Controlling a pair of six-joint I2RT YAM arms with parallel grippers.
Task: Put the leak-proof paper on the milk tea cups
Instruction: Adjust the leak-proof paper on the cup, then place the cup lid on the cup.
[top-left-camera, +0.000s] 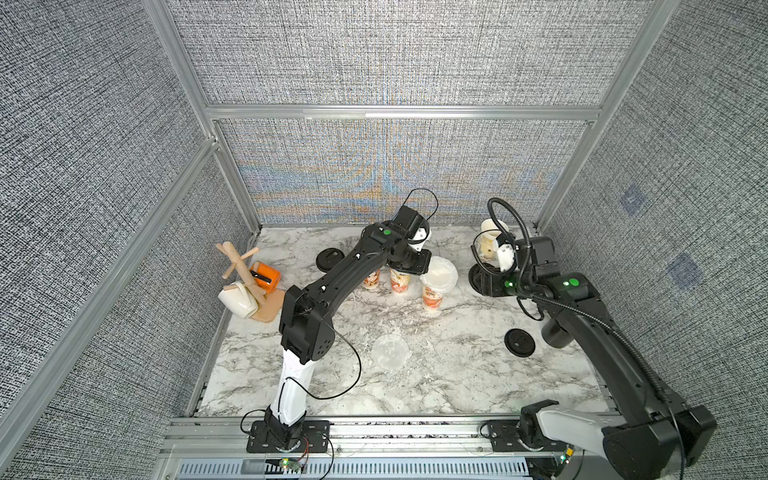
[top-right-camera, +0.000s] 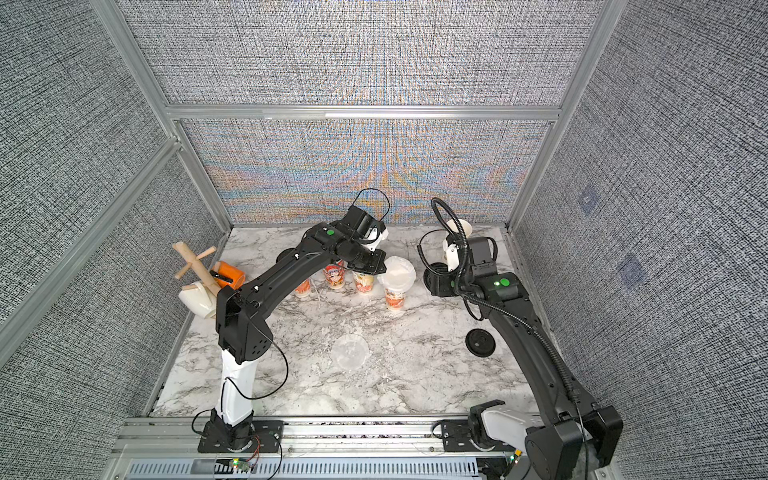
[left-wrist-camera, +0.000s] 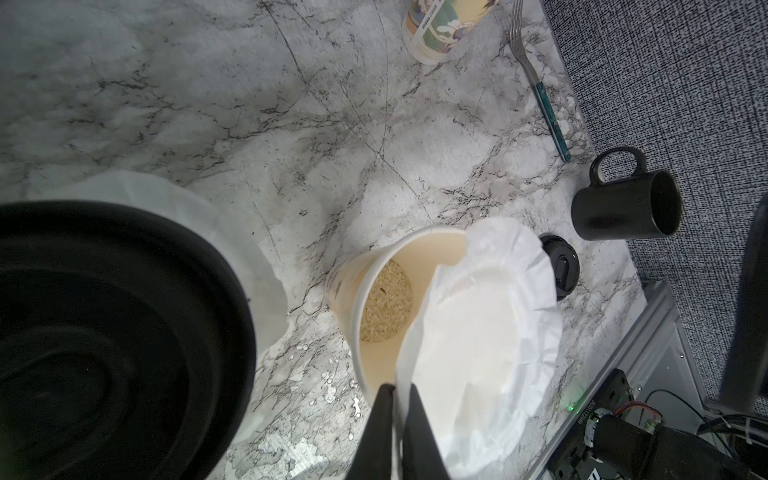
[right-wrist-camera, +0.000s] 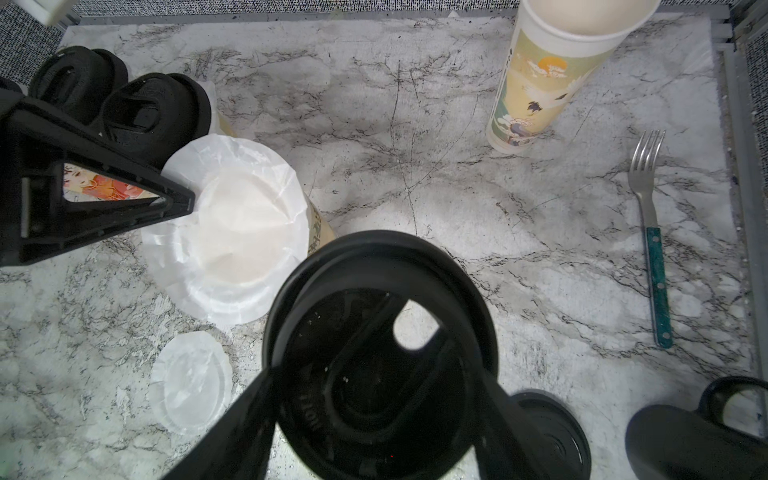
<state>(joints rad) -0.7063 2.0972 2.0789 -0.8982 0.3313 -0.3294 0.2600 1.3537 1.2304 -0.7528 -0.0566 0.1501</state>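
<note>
Clock directions are read in a top view, 12 o'clock at the far wall. A row of cups (top-right-camera: 334, 276), four printed paper ones, stands at 12 o'clock of the middle of the worktop (top-left-camera: 457, 374); the left forearm crosses above its 9 o'clock end. The end cup (left-wrist-camera: 382, 299) at 3 o'clock (grainy filling at the bottom) carries a thin, crinkled, translucent paper disc (left-wrist-camera: 478, 332), askew, a crescent of the mouth uncovered. The left hand (left-wrist-camera: 400, 392) pinches that disc's edge between nearly closed fingers. The capped cup (left-wrist-camera: 104, 332) just at 9 o'clock of it crowds the hand. The right hand (right-wrist-camera: 380, 365), at 3 o'clock of the end cup, holds a round black lid (right-wrist-camera: 374, 257) across wide-spread jaws. A fifth cup (top-left-camera: 494, 232), open, stands at 1 o'clock. A spare disc (top-left-camera: 390, 351) lies flat at the middle, a loose lid (top-left-camera: 519, 341) at 4 o'clock. A wooden mug tree (top-left-camera: 239, 266) with a white mug (top-left-camera: 237, 301) stands at 9 o'clock. A fork (right-wrist-camera: 652, 232) (teal handle) and an upright black mug (left-wrist-camera: 627, 203) are near 3 o'clock. The worktop is marble-patterned; grey woven panels (top-left-camera: 374, 62) in aluminium framing enclose it.
</note>
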